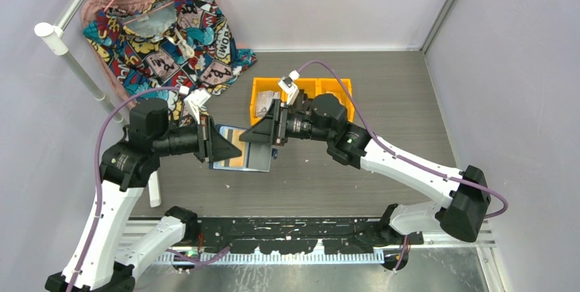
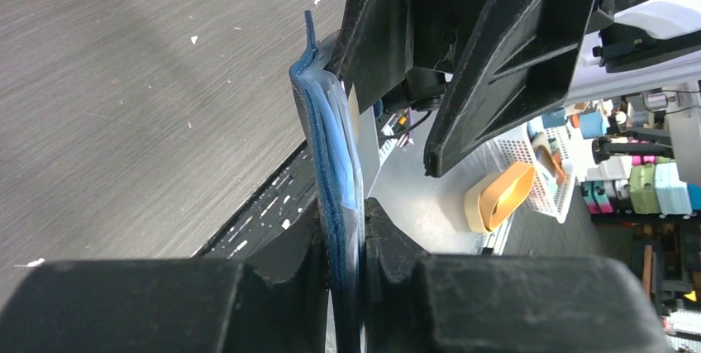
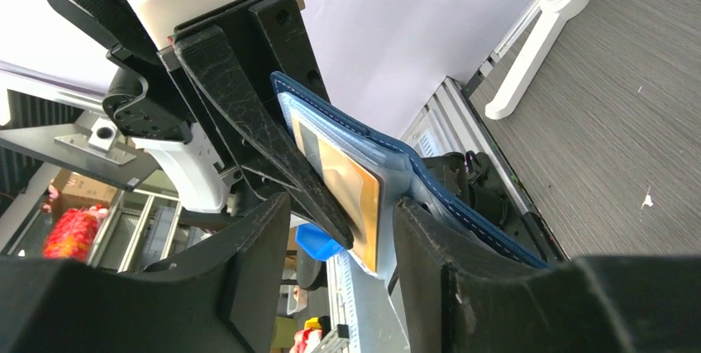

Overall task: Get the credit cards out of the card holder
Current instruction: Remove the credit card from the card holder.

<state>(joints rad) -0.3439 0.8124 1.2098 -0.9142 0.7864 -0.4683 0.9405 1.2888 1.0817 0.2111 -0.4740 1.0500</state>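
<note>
The card holder [image 1: 258, 161] hangs open above the table between both arms, navy outside and light blue inside. My left gripper [image 1: 236, 150] is shut on its left part; in the left wrist view the card holder [image 2: 329, 138] stands edge-on, clamped in the gripper [image 2: 343, 233]. An orange credit card [image 3: 354, 192] sits in a clear pocket of the card holder [image 3: 467, 208]. My right gripper [image 3: 343, 233] is open and straddles that pocket's lower edge. Its right finger is against the holder and its left finger stands apart. The left gripper's finger [image 3: 248, 113] lies across the card.
Yellow bins [image 1: 336, 87] with grey items sit behind the right arm. A colourful garment [image 1: 171, 29] on a hanger lies at the back left beside a white rail post [image 1: 52, 35]. A white object [image 1: 154, 189] lies near the left arm.
</note>
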